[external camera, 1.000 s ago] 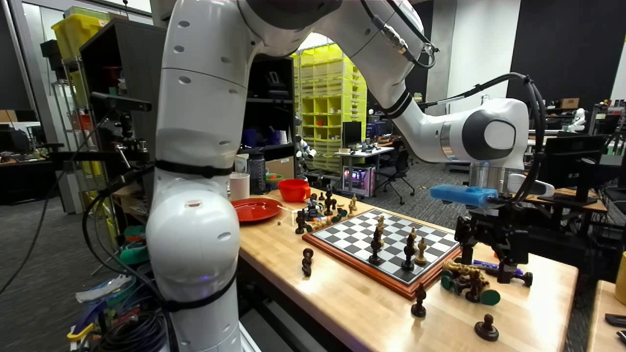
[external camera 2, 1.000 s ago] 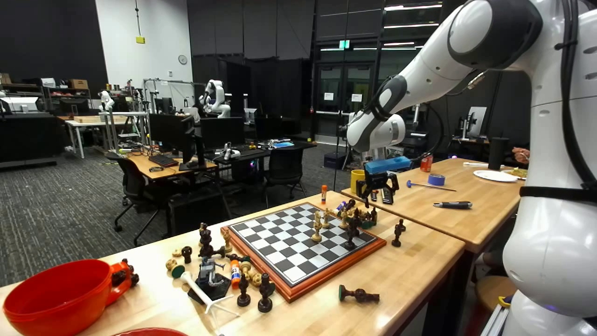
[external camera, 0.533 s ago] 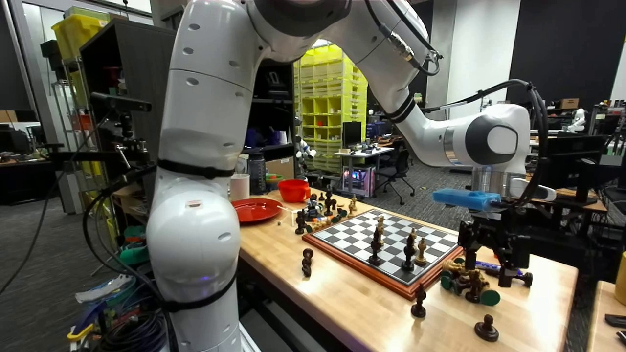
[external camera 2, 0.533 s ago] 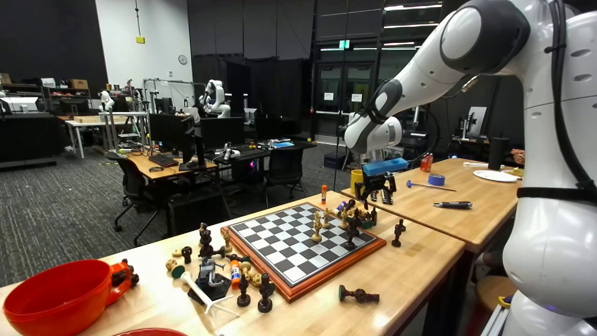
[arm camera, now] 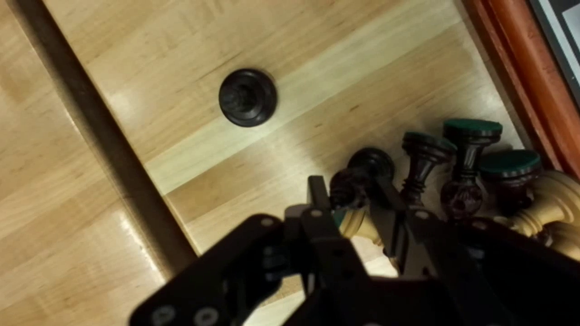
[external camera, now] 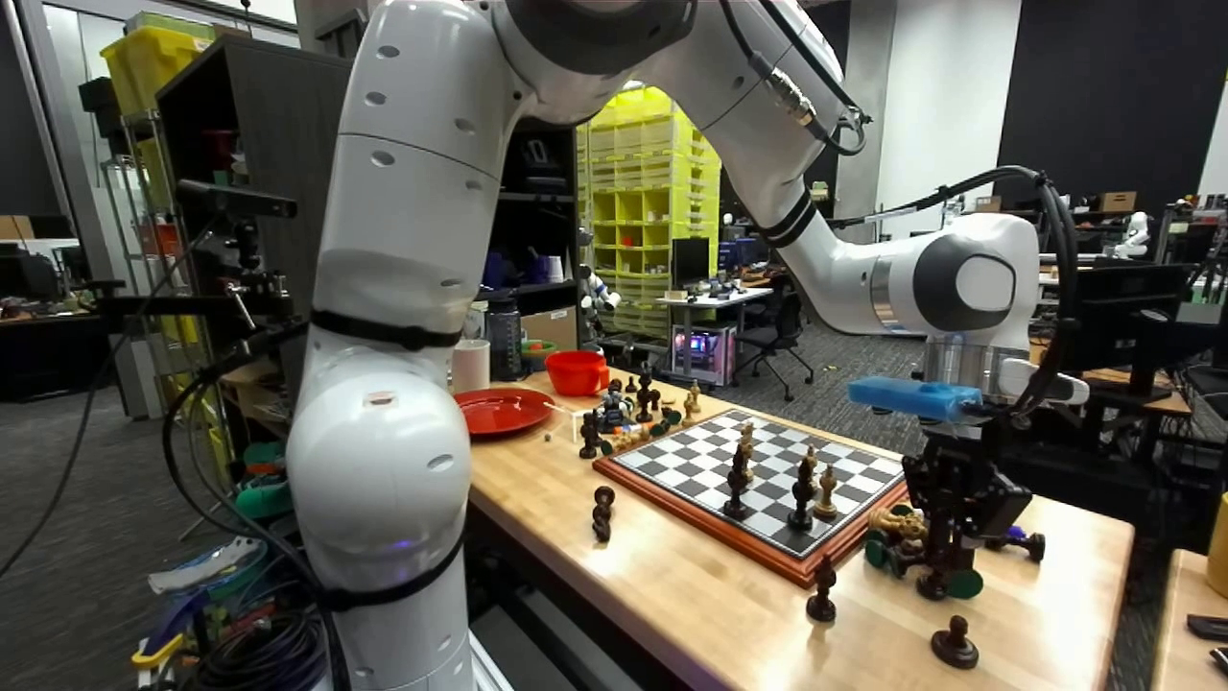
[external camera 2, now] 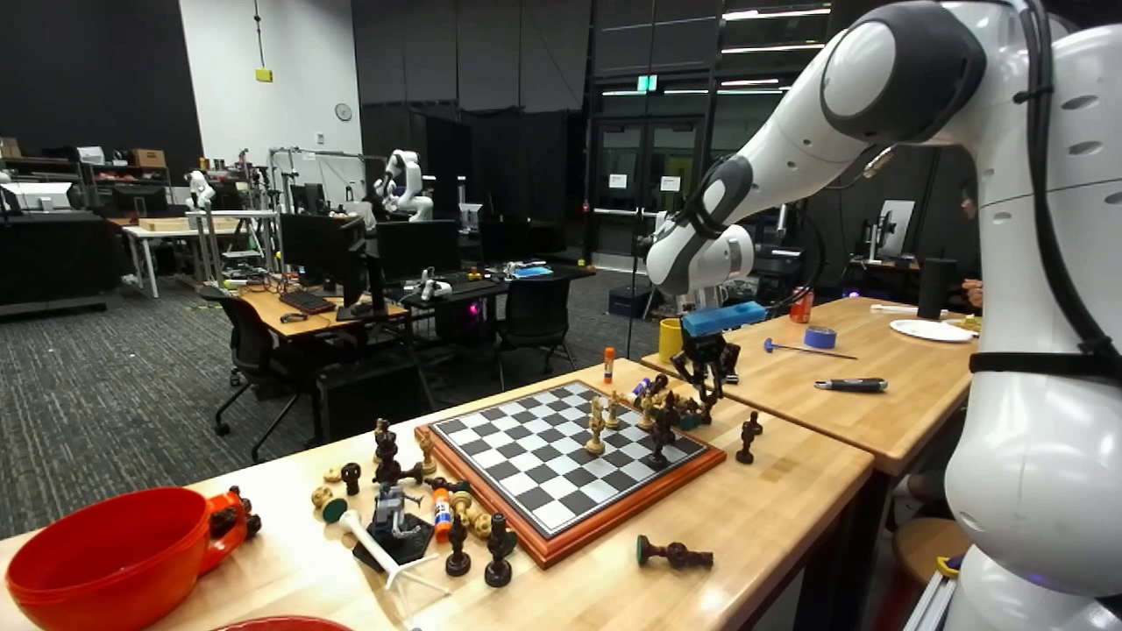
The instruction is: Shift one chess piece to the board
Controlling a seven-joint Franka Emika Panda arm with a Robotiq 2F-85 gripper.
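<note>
A dark chess piece (arm camera: 372, 159) stands upright in the wrist view, its rounded head between the fingertips of my gripper (arm camera: 349, 186). Both fingers sit close against that head, so the gripper looks shut on it. In both exterior views the gripper (external camera: 946, 561) is low over a heap of fallen pieces beside the board (external camera: 686, 456), its fingers drawn together. Several dark and light pieces stand on the board, among them a light one (external camera 2: 595, 429). Just beside the held piece lie dark pieces with green bases (arm camera: 472, 128) and a light piece (arm camera: 555, 203).
Away from the heap stand a dark pawn (external camera: 956, 645) and another dark piece (external camera: 822, 592). One dark piece (external camera 2: 673, 554) lies on its side. A red bowl (external camera 2: 114, 561), red plate (external camera: 504, 413) and more pieces crowd the far end. A gap (arm camera: 108, 136) separates the two tables.
The fingers, wide apart before, have come together around the dark piece. My gripper has also moved slightly downward. The other pieces look unmoved.
</note>
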